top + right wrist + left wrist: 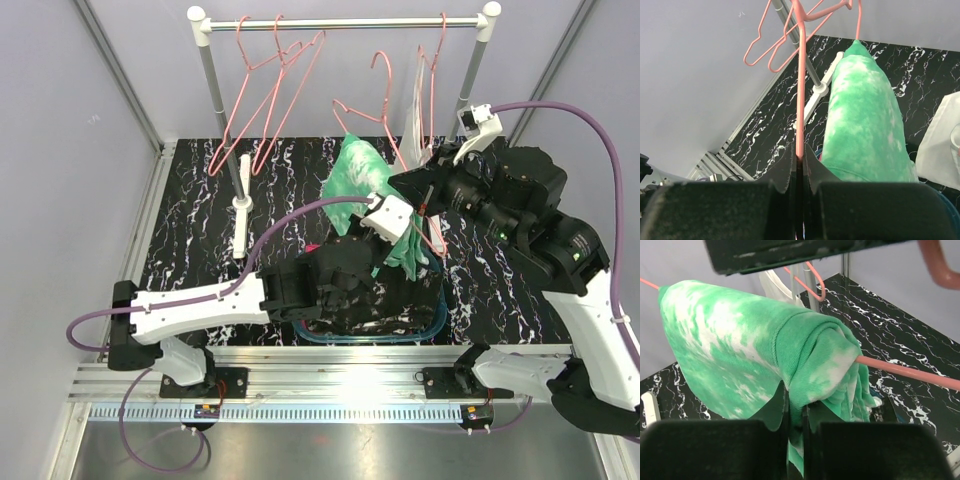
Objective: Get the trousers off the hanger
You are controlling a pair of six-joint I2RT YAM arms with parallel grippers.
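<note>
The green-and-white tie-dye trousers (355, 175) hang folded over the bar of a pink hanger (912, 373), held above the table in front of the rack. My left gripper (795, 412) is shut on a fold of this green fabric (740, 340) from below; in the top view it (392, 240) is at the cloth's lower end. My right gripper (800, 159) is shut on the hanger's pink wire (800, 90), beside the trousers (865, 125); in the top view it (415, 195) is just right of them. The black trousers with white splashes (400, 305) lie in a basket. A magenta sliver (311, 247) shows beside my left arm.
A blue-rimmed basket (440, 318) sits at the near middle under my left arm. The clothes rack (340, 22) stands at the back with several bare pink hangers (265, 90), a white item (418, 110) hanging at its right, and a white foot (242, 205). Grey walls close both sides.
</note>
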